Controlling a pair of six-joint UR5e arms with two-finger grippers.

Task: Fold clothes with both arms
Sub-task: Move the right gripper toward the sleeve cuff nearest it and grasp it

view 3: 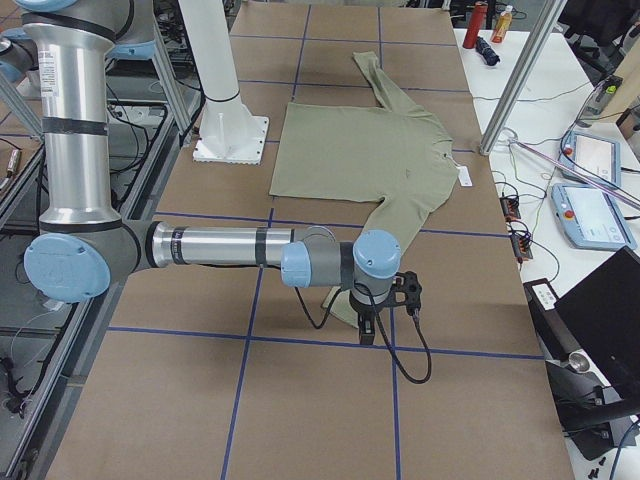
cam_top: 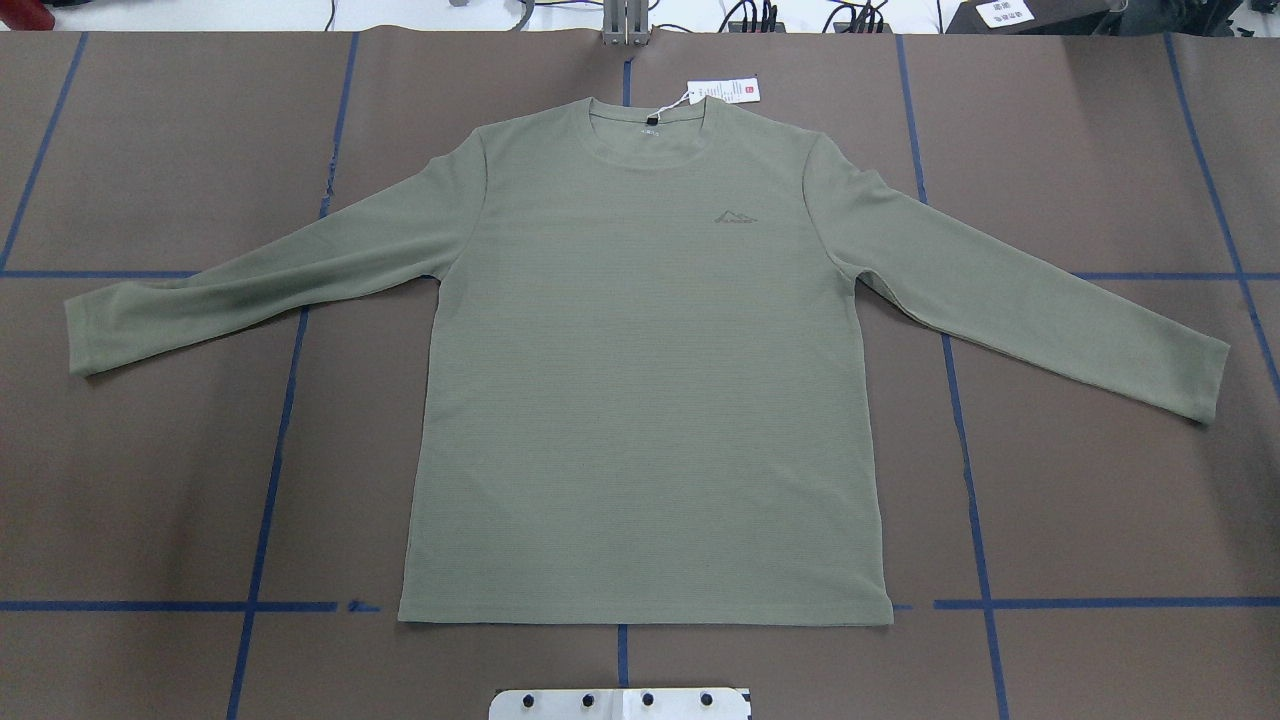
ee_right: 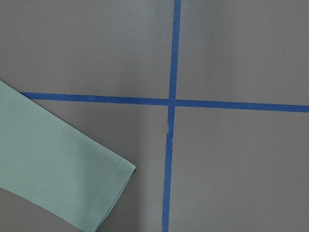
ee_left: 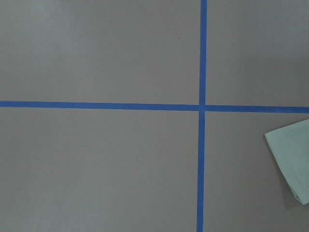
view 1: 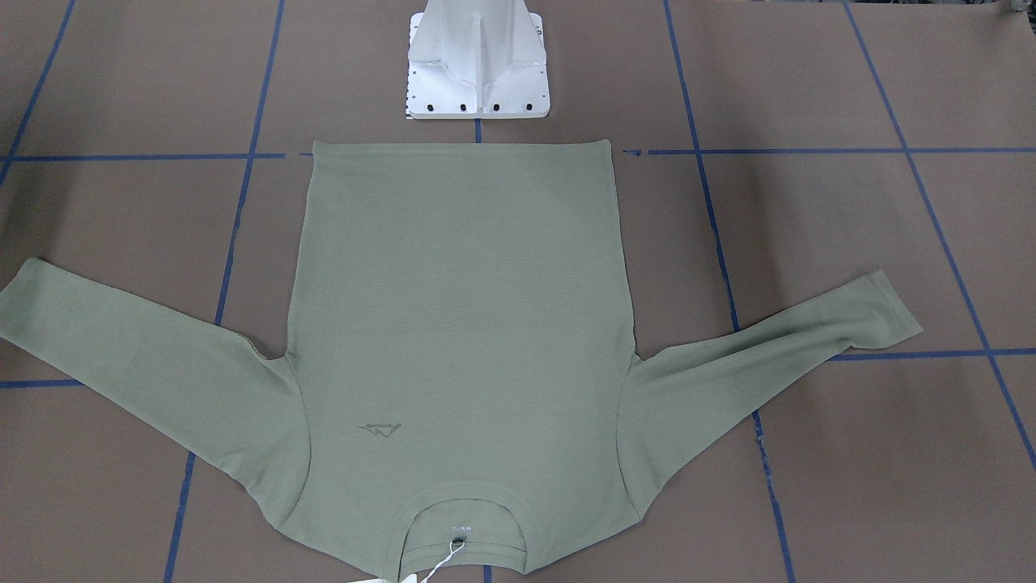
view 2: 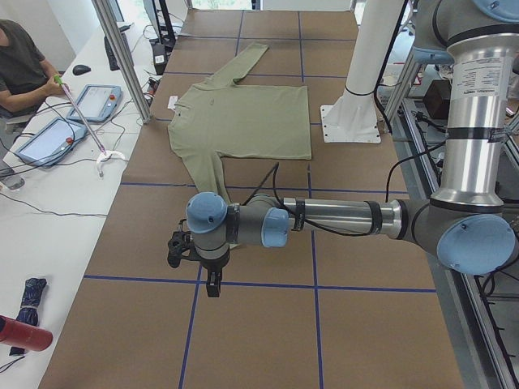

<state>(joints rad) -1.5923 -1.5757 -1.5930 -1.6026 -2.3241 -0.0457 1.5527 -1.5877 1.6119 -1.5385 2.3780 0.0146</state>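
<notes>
Brown counter (cam_top: 150,480) with blue tape lines (cam_top: 270,470) crossing it in a grid, and that's pretty much the whole backdrop. Starting on the robot's left, the left arm (view 2: 340,219) reaches out low and level over the counter, with the left tool (view 2: 212,284) pointing straight down above bare surface. I honestly can't tell if its fingers are apart or together, since only the side camera catches it. Its wrist camera just sees a tape crossing and the left cuff (ee_left: 292,159) poking in at the edge, so it's near that cuff, not on it. The olive-green shirt (cam_top: 640,380) lies flat, front up, in the middle of the counter. Its left sleeve (cam_top: 250,280) is angled outward, its collar (cam_top: 650,130) is on the far side from the robot, and its hem (cam_top: 645,612) is just short of the white pedestal base (view 1: 477,65). A white hang tag (cam_top: 723,90) sits beside the collar and a small tonal logo (cam_top: 735,217) is on the chest. The right sleeve (cam_top: 1030,310) spreads out the other way. Over there the right arm (view 3: 220,245) mirrors the pose, right tool (view 3: 368,328) aimed down by the right cuff (ee_right: 111,193). Same deal, can't tell its state.
</notes>
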